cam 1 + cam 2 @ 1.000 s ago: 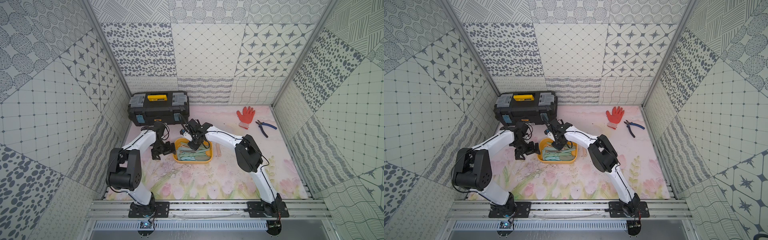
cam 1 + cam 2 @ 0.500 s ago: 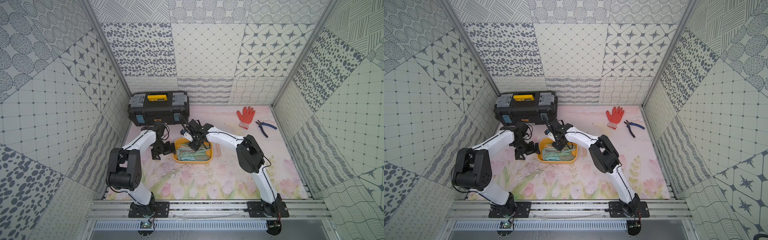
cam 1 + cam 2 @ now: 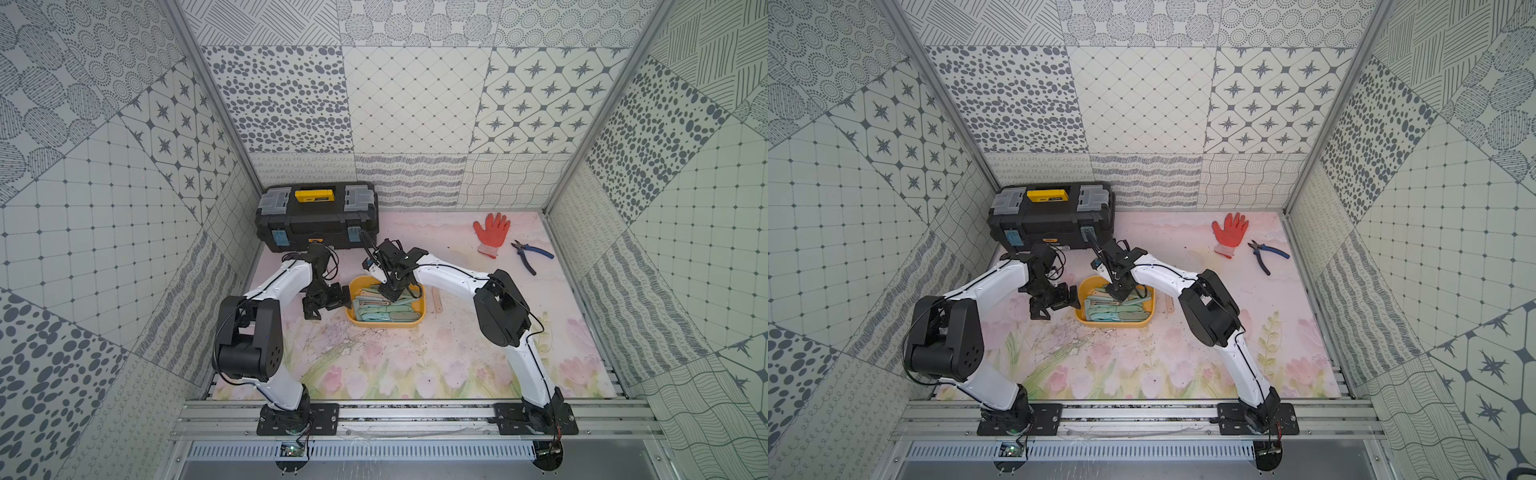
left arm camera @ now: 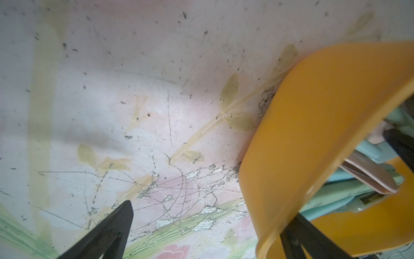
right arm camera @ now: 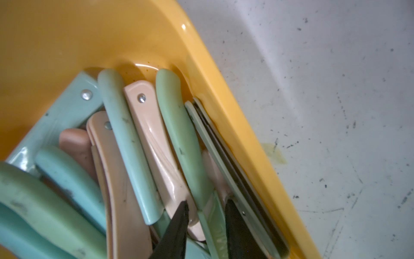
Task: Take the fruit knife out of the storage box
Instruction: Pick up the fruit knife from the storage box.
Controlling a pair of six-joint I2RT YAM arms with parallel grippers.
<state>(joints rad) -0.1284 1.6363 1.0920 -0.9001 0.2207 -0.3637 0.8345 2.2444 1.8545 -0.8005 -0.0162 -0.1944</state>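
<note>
The yellow tub sits around the middle of the bench, a touch toward the left edge, and it's crammed with pastel knives. The right claw is down in the pile, jaws a little apart on either side of a green knife. Honestly can't tell if it's pinching or just straddling it. The left claw is spread wide open across the tub's end wall, with one finger inside and the other outside.

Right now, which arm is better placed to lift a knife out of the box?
Right. The right gripper is down in the box, with a green knife between its fingers. The left gripper only straddles the box's end wall, jaws open, likely steadying it.
</note>
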